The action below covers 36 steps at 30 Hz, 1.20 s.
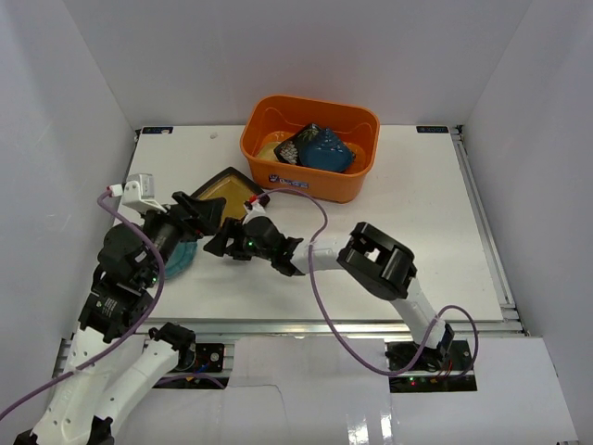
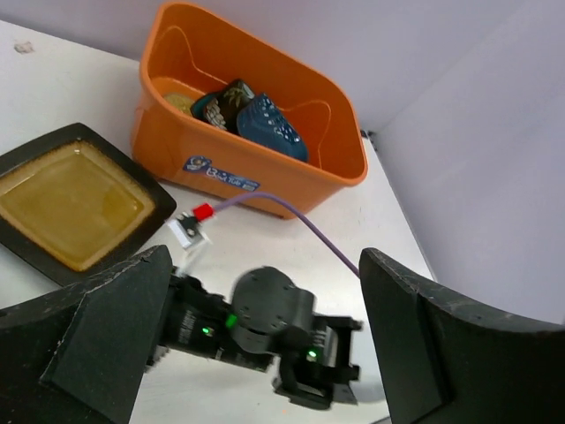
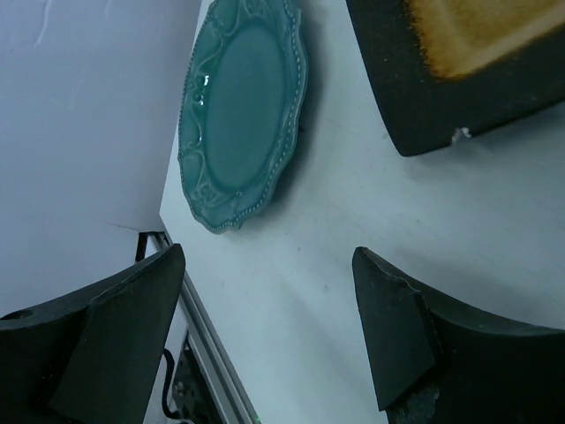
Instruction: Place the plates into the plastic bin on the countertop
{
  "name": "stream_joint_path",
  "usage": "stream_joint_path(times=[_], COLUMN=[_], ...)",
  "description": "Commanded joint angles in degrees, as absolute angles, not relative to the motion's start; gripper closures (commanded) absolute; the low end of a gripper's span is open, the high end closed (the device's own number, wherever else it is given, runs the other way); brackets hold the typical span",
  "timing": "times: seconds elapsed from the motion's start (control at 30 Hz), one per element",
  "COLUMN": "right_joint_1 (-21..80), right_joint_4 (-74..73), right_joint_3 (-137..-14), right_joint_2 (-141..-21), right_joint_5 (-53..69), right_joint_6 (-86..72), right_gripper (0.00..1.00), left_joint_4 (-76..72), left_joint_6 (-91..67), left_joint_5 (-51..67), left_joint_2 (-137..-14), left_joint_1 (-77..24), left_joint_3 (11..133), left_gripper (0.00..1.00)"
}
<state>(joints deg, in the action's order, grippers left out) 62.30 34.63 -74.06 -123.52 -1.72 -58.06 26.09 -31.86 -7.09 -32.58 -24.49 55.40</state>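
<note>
The orange plastic bin (image 1: 306, 184) stands at the back of the white countertop (image 1: 426, 222). It holds a dark blue plate (image 1: 326, 148), a black floral plate (image 1: 298, 146) and a yellow plate (image 1: 270, 146). The black-rimmed amber plate (image 1: 225, 188) lies flat left of the bin. The teal scalloped plate (image 1: 182, 260) lies near the front left, partly under my left arm. My left gripper (image 1: 199, 213) is open and empty, above the amber plate's near edge. My right gripper (image 1: 222, 243) is open and empty, hovering beside the teal scalloped plate (image 3: 243, 115). The teal square and glass plates are not in view.
White walls close in the left, back and right sides. The metal rail (image 1: 324, 324) runs along the front edge. A purple cable (image 1: 315, 278) loops from the right arm over the table. My right arm's wrist (image 2: 265, 327) lies below and to the right of my left gripper.
</note>
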Motion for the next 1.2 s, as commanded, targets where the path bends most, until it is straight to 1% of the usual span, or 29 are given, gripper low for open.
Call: stream_joint_path(times=[0.0, 0.13, 0.2, 0.3, 0.33, 0.4, 0.43, 0.47, 0.5, 0.53, 0.57, 0.6, 0.63, 0.7, 0.73, 0.8, 0.97, 1.0, 1.07, 1.1, 1.17], right_joint_1=[63.28, 64.42, 64.77, 64.78, 64.86, 64.86, 64.78, 64.78, 64.78, 64.86, 64.86, 64.78, 64.78, 64.86, 64.86, 65.04, 65.13, 65.04, 64.69, 64.34, 62.32], right_joint_4=[34.65, 28.84, 26.9, 25.23, 23.05, 22.76, 22.68, 21.89, 21.88, 22.15, 22.67, 23.11, 23.72, 27.92, 28.91, 31.79, 40.15, 41.21, 42.45, 42.45, 42.19], right_joint_3=[-83.98, -94.29, -99.11, -103.6, -107.63, -111.25, -114.92, -116.44, -117.59, -118.73, -118.83, -118.48, -117.52, -111.64, -109.71, -104.43, -92.83, -89.16, -85.89, -82.91, -79.65], right_joint_2=[-128.92, -137.87, -140.53, -145.53, -148.24, -150.9, -153.61, -154.68, -155.56, -156.7, -157.06, -157.06, -156.1, -152.6, -151.36, -146.81, -135.46, -130.65, -125.53, -120.29, -114.73], right_joint_5=[-4.74, -6.06, -6.33, -4.93, -4.57, -2.64, -1.85, -1.32, -1.32, -1.23, -1.32, -1.41, -1.84, -2.98, -3.25, -4.22, -4.66, -4.92, -6.23, -6.59, -7.38], right_joint_6=[-64.86, -66.7, -68.11, -69.6, -69.7, -70.57, -70.84, -71.19, -71.63, -72.33, -72.51, -72.6, -72.68, -72.25, -71.64, -68.92, -61.99, -60.4, -54.69, -52.75, -49.06], right_gripper=[0.18, 0.18, 0.19, 0.2, 0.2, 0.22, 0.25, 0.31, 0.34, 0.44, 0.5, 0.6, 0.76, 0.88, 0.91, 0.92, 0.92, 0.92, 0.92, 0.92, 0.92], left_joint_4=[29.35, 29.62, 29.71, 29.53, 29.53, 29.44, 29.36, 29.18, 29.18, 29.01, 29.0, 28.83, 28.83, 28.74, 28.65, 28.48, 28.39, 28.39, 28.3, 28.13, 28.04], left_joint_6=[-28.05, -26.2, -25.49, -25.31, -24.96, -24.61, -24.26, -24.08, -24.0, -23.91, -23.91, -23.91, -23.65, -23.29, -23.2, -22.77, -22.76, -23.02, -23.81, -24.6, -25.57], left_joint_5=[-0.8, -0.09, -0.09, 1.22, 1.84, 1.76, 1.5, 1.32, 1.23, 1.06, 0.97, 0.88, 0.88, -0.17, -1.22, -1.67, -4.12, -6.22, -8.16, -9.91, -11.07], left_joint_2=[-33.05, -32.61, -32.17, -31.55, -31.29, -31.29, -31.2, -31.2, -31.2, -31.03, -30.94, -30.85, -30.76, -30.59, -30.59, -31.29, -32.69, -33.04, -33.22, -33.4, -34.19], left_joint_1=[-24.35, -24.43, -24.35, -24.43, -24.35, -24.35, -24.43, -24.35, -24.35, -24.43, -24.35, -24.35, -24.35, -24.35, -24.35, -24.35, -24.43, -24.35, -24.35, -24.35, -24.35], left_joint_3=[58.0, 58.54, 58.54, 58.36, 58.19, 57.83, 57.4, 57.04, 56.69, 56.25, 55.9, 55.72, 55.55, 55.11, 55.11, 55.54, 57.56, 58.35, 58.88, 59.06, 58.89], left_gripper=[0.02, 0.02, 0.02, 0.02, 0.02, 0.02, 0.02, 0.02, 0.02, 0.02, 0.02, 0.02, 0.02, 0.02, 0.02, 0.02, 0.02, 0.02, 0.02, 0.02, 0.02])
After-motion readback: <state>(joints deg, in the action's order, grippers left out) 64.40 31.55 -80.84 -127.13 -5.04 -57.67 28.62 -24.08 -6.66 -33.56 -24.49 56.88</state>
